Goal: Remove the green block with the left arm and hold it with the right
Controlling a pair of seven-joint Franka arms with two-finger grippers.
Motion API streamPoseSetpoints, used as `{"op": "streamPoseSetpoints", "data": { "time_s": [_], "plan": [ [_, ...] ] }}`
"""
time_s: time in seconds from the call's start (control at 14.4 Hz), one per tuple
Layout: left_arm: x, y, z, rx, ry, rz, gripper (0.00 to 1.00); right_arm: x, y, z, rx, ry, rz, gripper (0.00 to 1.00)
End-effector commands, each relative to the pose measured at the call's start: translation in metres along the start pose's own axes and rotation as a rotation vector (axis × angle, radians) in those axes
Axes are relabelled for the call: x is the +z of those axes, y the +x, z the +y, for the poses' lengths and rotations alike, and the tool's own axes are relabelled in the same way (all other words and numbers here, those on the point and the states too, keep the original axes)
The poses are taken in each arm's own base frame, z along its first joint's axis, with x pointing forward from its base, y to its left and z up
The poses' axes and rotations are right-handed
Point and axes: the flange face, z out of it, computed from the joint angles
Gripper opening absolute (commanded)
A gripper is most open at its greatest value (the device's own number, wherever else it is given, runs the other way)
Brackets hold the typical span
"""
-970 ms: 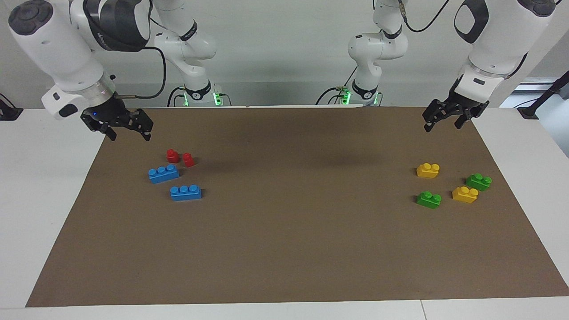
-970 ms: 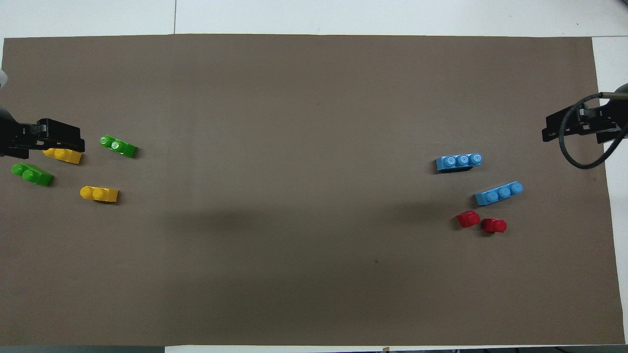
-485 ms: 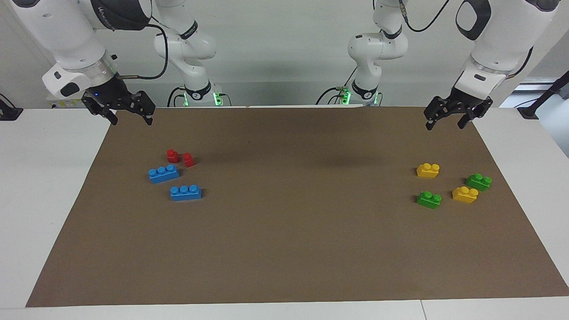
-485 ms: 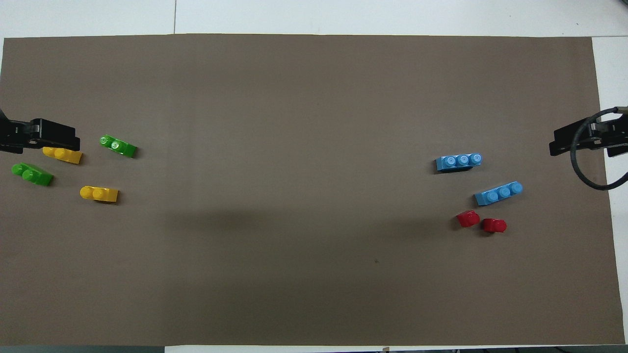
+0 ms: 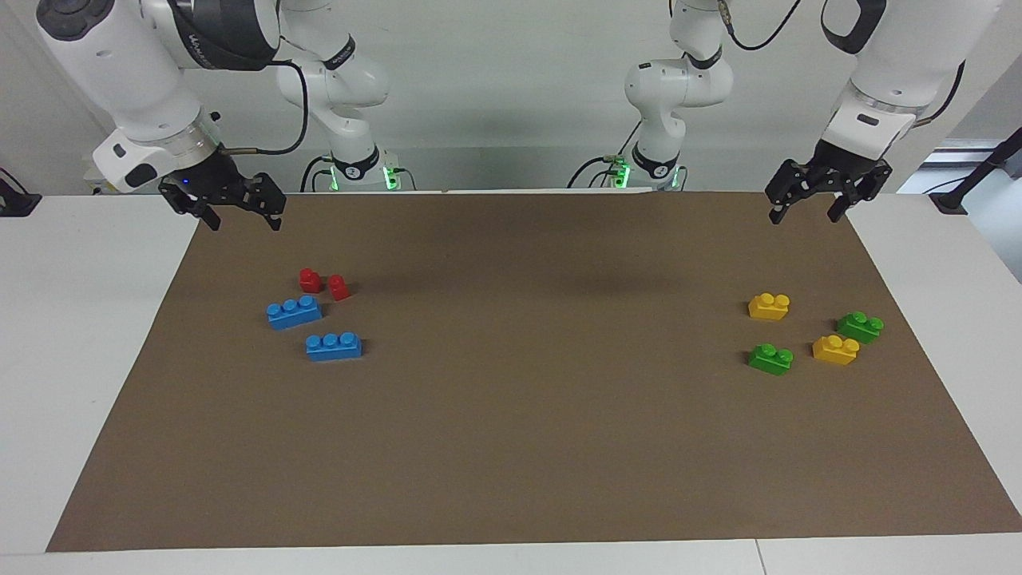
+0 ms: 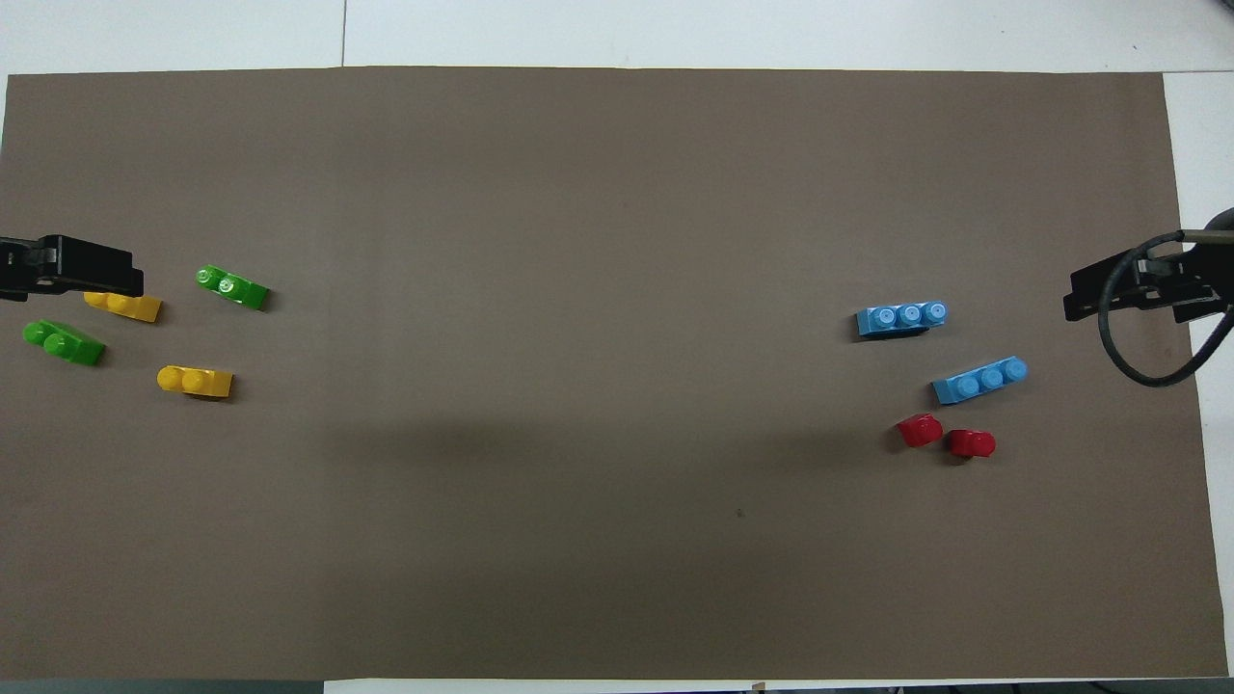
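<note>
Two alike green two-stud blocks lie on the brown mat (image 5: 511,447) at the left arm's end. One green block (image 5: 771,358) lies farther from the robots and also shows in the overhead view (image 6: 231,287). The other green block (image 5: 860,327) lies nearer the mat's end and shows in the overhead view too (image 6: 63,343). My left gripper (image 5: 802,216) is open and empty, raised over the mat's edge nearest the robots, apart from the blocks. In the overhead view it (image 6: 96,275) covers part of a yellow brick. My right gripper (image 5: 244,224) is open and empty, raised over the mat's other end.
Two yellow two-stud bricks (image 5: 769,306) (image 5: 835,350) lie among the green ones. At the right arm's end lie two blue three-stud bricks (image 5: 294,311) (image 5: 334,346) and two small red pieces (image 5: 310,279) (image 5: 339,287).
Both grippers have risen a little and shifted slightly; the right one moved up and toward the mat. No brick has moved.
</note>
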Motion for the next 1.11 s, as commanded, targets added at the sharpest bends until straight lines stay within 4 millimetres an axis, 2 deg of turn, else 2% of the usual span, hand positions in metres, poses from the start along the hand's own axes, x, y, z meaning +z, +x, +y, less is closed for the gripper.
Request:
{"op": "streamPoseSetpoints", "data": {
  "time_s": [0.0, 1.04],
  "plan": [
    [-0.0026, -0.0021, -0.0024, 0.013, -0.005, 0.002, 1.0, 0.0003, -0.0074, 0.0056, -0.015, -0.017, 0.018, 1.0],
    [-0.0017, -0.0065, -0.0017, 0.012, -0.004, -0.017, 1.0, -0.0015, -0.0048, 0.0075, -0.08, -0.044, 0.037, 1.0]
  ]
}}
